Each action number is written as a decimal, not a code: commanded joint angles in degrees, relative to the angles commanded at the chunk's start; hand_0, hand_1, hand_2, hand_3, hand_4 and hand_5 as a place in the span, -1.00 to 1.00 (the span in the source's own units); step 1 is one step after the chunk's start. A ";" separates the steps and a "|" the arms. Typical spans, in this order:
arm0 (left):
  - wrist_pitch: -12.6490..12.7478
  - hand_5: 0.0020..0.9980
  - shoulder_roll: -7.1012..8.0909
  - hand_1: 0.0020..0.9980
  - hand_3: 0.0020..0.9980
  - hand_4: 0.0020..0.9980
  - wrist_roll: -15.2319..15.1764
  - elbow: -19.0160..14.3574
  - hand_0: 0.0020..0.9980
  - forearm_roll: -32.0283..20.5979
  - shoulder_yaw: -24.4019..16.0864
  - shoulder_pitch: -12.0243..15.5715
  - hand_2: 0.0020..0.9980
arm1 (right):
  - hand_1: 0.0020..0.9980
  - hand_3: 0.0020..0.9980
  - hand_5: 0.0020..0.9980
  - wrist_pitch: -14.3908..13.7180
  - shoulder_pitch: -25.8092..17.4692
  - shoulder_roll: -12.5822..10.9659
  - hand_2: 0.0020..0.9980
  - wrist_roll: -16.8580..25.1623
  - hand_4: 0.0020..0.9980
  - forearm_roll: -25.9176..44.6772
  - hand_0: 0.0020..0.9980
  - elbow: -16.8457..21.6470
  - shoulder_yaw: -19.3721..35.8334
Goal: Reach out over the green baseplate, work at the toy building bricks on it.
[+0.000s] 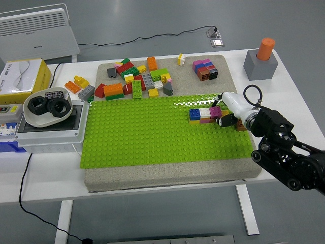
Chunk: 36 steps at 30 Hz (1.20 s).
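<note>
1. The right robot hand [227, 113] had reached over the green baseplate [152, 132] on the surface, touching a short row of bricks [205, 115]; whether it grasped one could not be told.
2. Many loose bricks [137, 79] waited beyond the baseplate, so most work seemingly remained.

White table [45, 178] bearing, far right, a grey block [260, 66] topped by an upright orange cylinder [265, 49]; far left, a yellow box [20, 76], and nearer, a grey switch box [48, 131] carrying a white bowl [35, 118] with two black rings [48, 105] inside. Grey mat [167, 179] at centre; orange piece [72, 87] and yellow piece [81, 81] just off its left edge. Beyond the table, white heater [38, 33] at upper left, floor socket [215, 34] with black cable [152, 36] trailing left.
</note>
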 joint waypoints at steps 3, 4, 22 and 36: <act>-0.03 -1.00 0.02 -0.26 0.01 -0.43 0.00 0.00 0.45 -0.09 0.05 -0.04 -0.34 | 0.63 0.31 -0.79 0.03 0.01 0.01 0.70 -0.01 0.29 0.02 0.61 0.00 0.01; -0.04 -1.00 0.03 -0.26 0.01 -0.43 0.01 0.00 0.45 -0.12 0.06 -0.04 -0.34 | 0.63 0.31 -0.79 0.03 0.02 0.01 0.70 0.00 0.29 0.04 0.61 0.00 0.02; -0.08 -1.00 0.10 -0.26 0.00 -0.44 -0.03 0.00 0.45 -0.59 0.33 -0.05 -0.35 | 0.64 0.33 -0.80 0.31 0.12 0.01 0.71 -0.18 0.30 0.11 0.61 0.16 -0.18; -0.19 -1.00 0.14 -0.26 0.00 -0.44 -0.04 0.00 0.45 -0.61 0.36 -0.03 -0.35 | 0.64 0.34 -0.80 0.25 0.10 0.09 0.71 -0.16 0.32 0.42 0.61 0.35 -0.24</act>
